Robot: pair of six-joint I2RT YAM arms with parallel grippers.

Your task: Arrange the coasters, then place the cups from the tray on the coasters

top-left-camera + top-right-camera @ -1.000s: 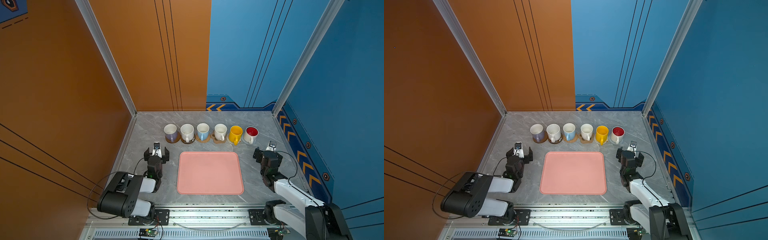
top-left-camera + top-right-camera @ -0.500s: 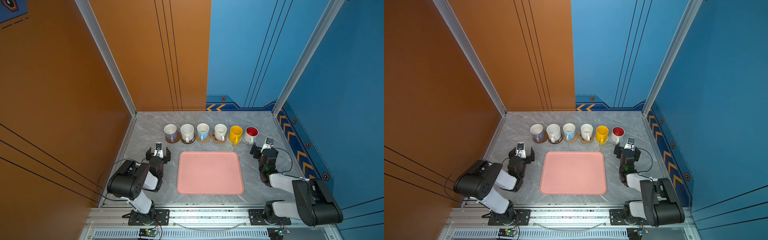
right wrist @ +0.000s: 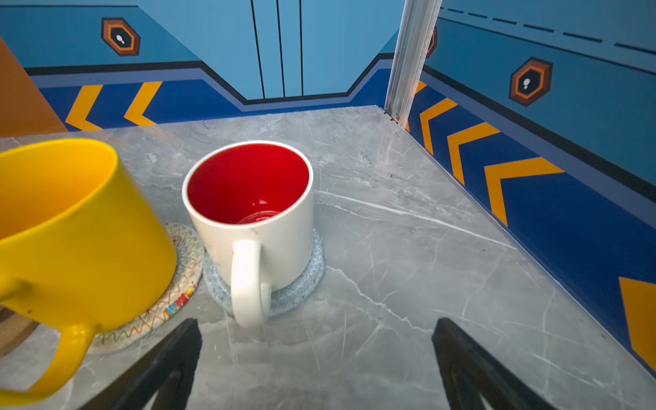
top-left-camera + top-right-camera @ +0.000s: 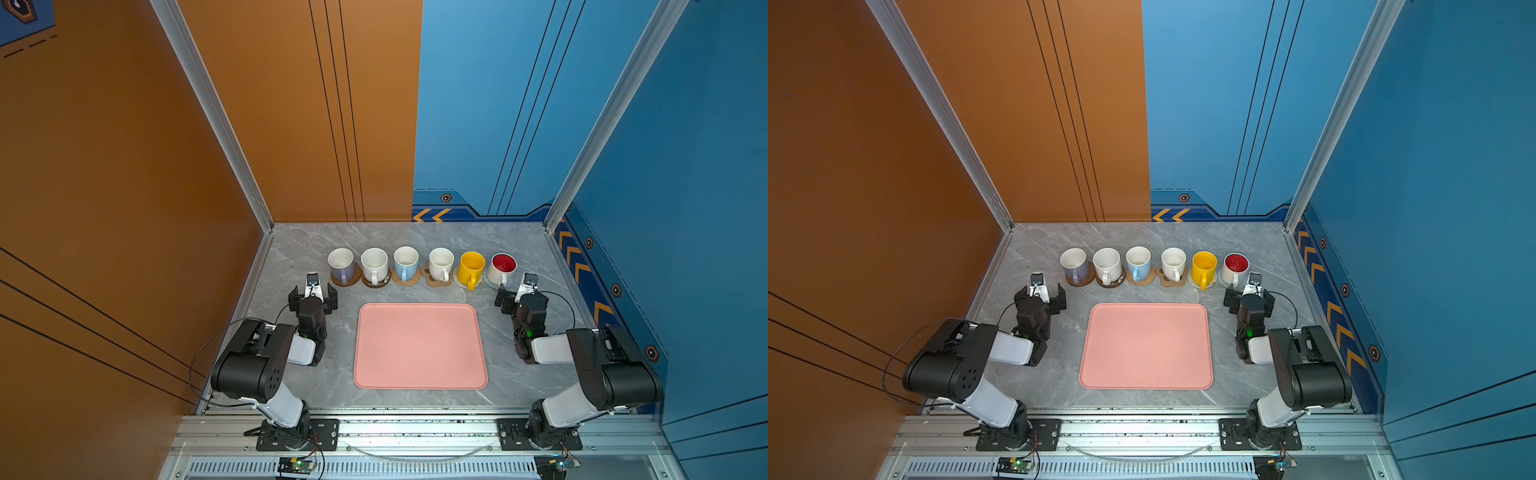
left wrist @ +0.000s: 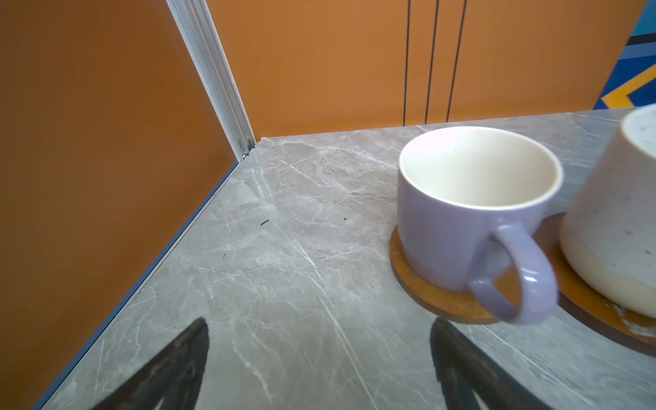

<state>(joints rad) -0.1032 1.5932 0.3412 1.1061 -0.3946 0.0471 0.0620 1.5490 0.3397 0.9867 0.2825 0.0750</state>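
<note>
**A:** Where do the cups stand?

**B:** All six are in a row toward the far side of the table (image 4: pixel 299 257), each on a coaster. From the left: lilac mug (image 4: pixel 341 266), speckled mug (image 4: pixel 374 266), light blue mug (image 4: pixel 405 262), plain white mug (image 4: pixel 440 263), yellow mug (image 4: pixel 471 268) and red-lined white mug (image 4: pixel 503 268). The tray (image 4: pixel 419 345) lies bare, nearer the robot and apart from the row.

**A:** Which step is this?

**B:** I judge the placing done, with nothing left to carry. The handles point toward the arms, so any retreat should avoid clipping one.

**A:** And the claws?

**B:** The left claw (image 5: pixel 319 323) is spread wide and holds nothing. It hovers well above the table, just beside the lilac mug's handle without touching it. The right claw (image 3: pixel 316 323) is equally wide and empty, near the red-lined mug's handle.

**A:** Materials?

**B:** The mugs are smooth glazed ceramic. The speckled one widens toward a cream foot.

- **Brown discs:** the lilac mug's brown disc (image 5: pixel 443 301) is flat and stiff, as is the second brown disc (image 5: pixel 585 301). Their edges come close, but I cannot tell whether they touch.
- **Middle coasters:** a rattan round (image 4: pixel 405 279) sits under the light blue mug, and a paw-shaped piece (image 4: pixel 436 283) under the plain white one.
- **Woven rounds:** a white woven round (image 3: pixel 177 284) with coloured zigzag stitching sits under the yellow mug. A pale-blue coiled round (image 3: pixel 301 284) sits under the red-lined one.
- **Tray and table:** the tray is matte pink with rounded corners and a low rim. The table is grey and marble-veined.
</note>
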